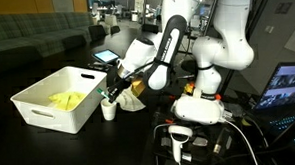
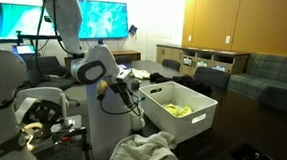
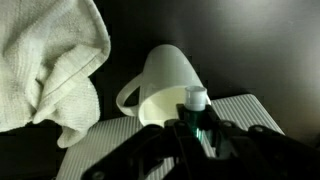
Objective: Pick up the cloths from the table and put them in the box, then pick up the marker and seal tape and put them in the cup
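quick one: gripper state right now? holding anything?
Gripper: closed, jaws holding the marker, just above the cup.

Arm [image 1: 213, 35]: glossy white shell, rounded bulbous links | forearm segment [image 1: 170, 46]: white, smooth, curved | base [image 1: 201, 108]: white, dome-shaped | wrist housing [image 2: 92, 69]: pale grey, rounded | gripper [image 3: 197, 128]: matte black, angular fingers, detail lost in shadow
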Robot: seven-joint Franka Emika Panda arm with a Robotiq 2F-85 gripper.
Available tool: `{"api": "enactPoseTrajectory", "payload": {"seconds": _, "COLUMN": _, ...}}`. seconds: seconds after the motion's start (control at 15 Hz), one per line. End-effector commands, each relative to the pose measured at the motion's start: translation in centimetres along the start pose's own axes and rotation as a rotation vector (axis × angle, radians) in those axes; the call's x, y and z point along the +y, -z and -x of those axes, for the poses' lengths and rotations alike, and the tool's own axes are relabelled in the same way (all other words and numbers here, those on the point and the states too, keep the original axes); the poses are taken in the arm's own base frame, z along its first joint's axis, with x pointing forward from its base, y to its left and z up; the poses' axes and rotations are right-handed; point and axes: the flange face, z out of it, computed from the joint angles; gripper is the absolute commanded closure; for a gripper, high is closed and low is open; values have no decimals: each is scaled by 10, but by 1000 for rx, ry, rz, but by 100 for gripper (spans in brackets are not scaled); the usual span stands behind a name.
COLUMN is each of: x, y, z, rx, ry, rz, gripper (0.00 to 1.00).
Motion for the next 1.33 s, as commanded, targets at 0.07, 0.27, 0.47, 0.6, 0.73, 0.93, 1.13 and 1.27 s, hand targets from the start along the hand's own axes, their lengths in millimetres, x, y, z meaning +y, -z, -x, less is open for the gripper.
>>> {"api": "enactPoseTrajectory", "payload": {"seconds": 0.07, "x": -4, "y": -6, "z": 14, "rx": 71, "ry": -60, "rz": 58, "gripper": 95}}
{"api": "enactPoseTrajectory", "payload": {"seconds": 0.27, "x": -10, "y": -4, "z": 23, "rx": 95, "ry": -84, "rz": 73, "gripper": 95}}
{"api": "enactPoseTrajectory", "payload": {"seconds": 0.47, "x": -16, "y": 1, "z": 28, "rx": 125, "ry": -112, "rz": 75, "gripper": 95}}
{"api": "enactPoseTrajectory", "payload": {"seconds": 0.6, "x": -19, "y": 6, "z": 30, "rx": 152, "ry": -126, "rz": 75, "gripper": 95}}
{"api": "enactPoseTrajectory", "payload": {"seconds": 0.73, "x": -20, "y": 11, "z": 33, "rx": 172, "ry": -140, "rz": 78, "gripper": 95}}
{"api": "enactPoseTrajectory", "payload": {"seconds": 0.93, "x": -19, "y": 16, "z": 33, "rx": 188, "ry": -154, "rz": 83, "gripper": 95}}
{"api": "enactPoseTrajectory", "payload": {"seconds": 1.13, "x": -12, "y": 18, "z": 29, "rx": 197, "ry": -174, "rz": 100, "gripper": 95}}
{"api": "enactPoseTrajectory", "payload": {"seconds": 1.27, "x": -5, "y": 19, "z": 24, "rx": 201, "ry": -178, "rz": 111, "gripper": 95}}
